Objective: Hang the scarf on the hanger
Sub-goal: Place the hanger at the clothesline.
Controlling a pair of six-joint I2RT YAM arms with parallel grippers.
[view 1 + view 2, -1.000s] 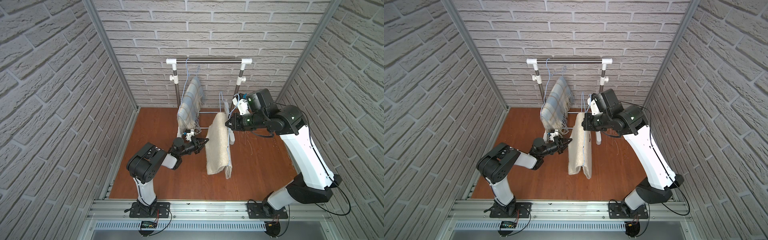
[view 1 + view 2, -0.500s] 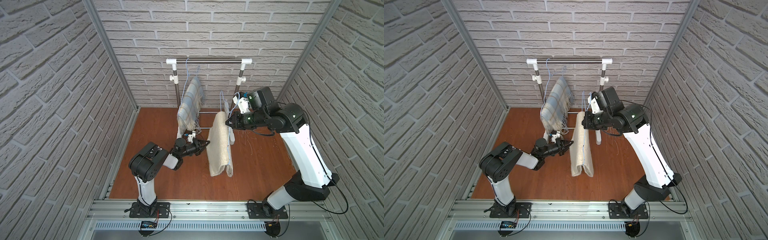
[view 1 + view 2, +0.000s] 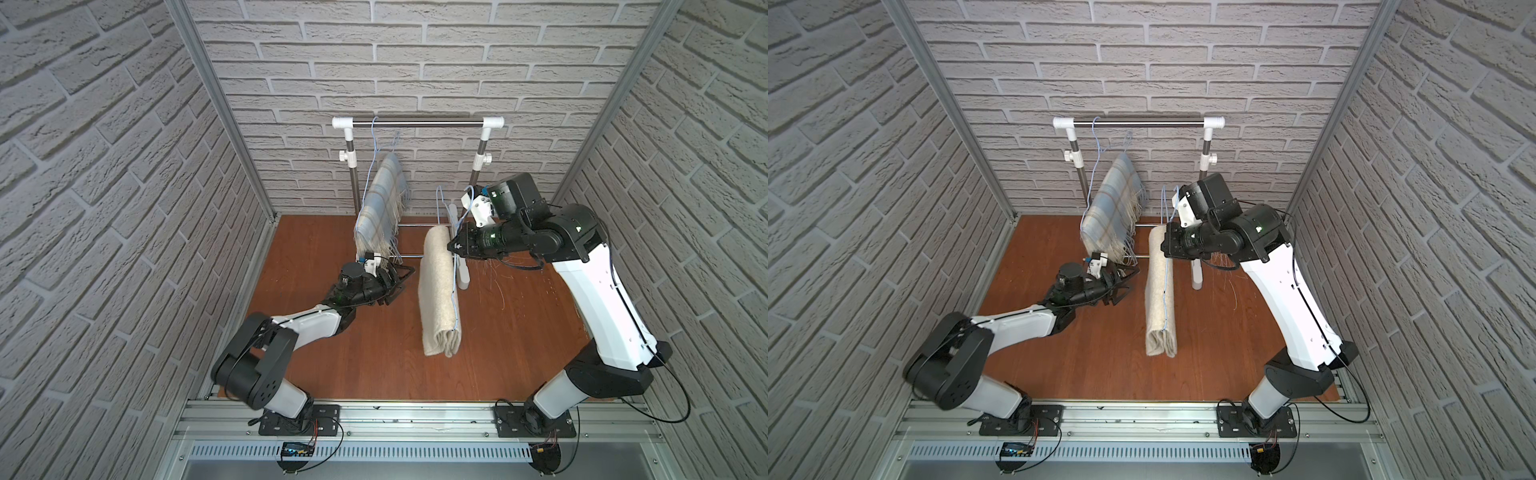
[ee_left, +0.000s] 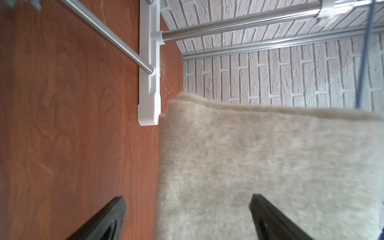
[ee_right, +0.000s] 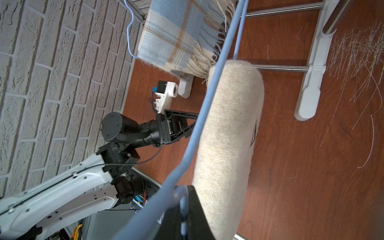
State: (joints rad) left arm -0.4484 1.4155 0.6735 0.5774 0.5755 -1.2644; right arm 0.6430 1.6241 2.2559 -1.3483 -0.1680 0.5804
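Observation:
A beige scarf [image 3: 436, 291] [image 3: 1158, 299] lies folded over the bar of a light-blue wire hanger [image 3: 456, 307] [image 3: 1166, 291], both held above the wooden floor. My right gripper [image 3: 451, 245] [image 3: 1165, 245] is shut on the hanger near its hook end. In the right wrist view the wire [image 5: 199, 128] passes between the shut jaws of that gripper [image 5: 184, 218], with the scarf [image 5: 228, 135] beside it. My left gripper [image 3: 399, 282] [image 3: 1123, 282] [image 4: 187, 198] is open just left of the scarf [image 4: 270, 166] and holds nothing.
A metal clothes rack [image 3: 415, 122] stands at the back wall. A blue plaid scarf [image 3: 380, 212] hangs from it on another hanger. The rack's white feet [image 3: 463, 278] and low crossbars lie behind the beige scarf. Loose fibres [image 3: 494, 282] litter the floor. Brick walls close in on three sides.
My left gripper's jaws have gone from shut to open beside the scarf. The right gripper still holds the hanger and has hardly moved.

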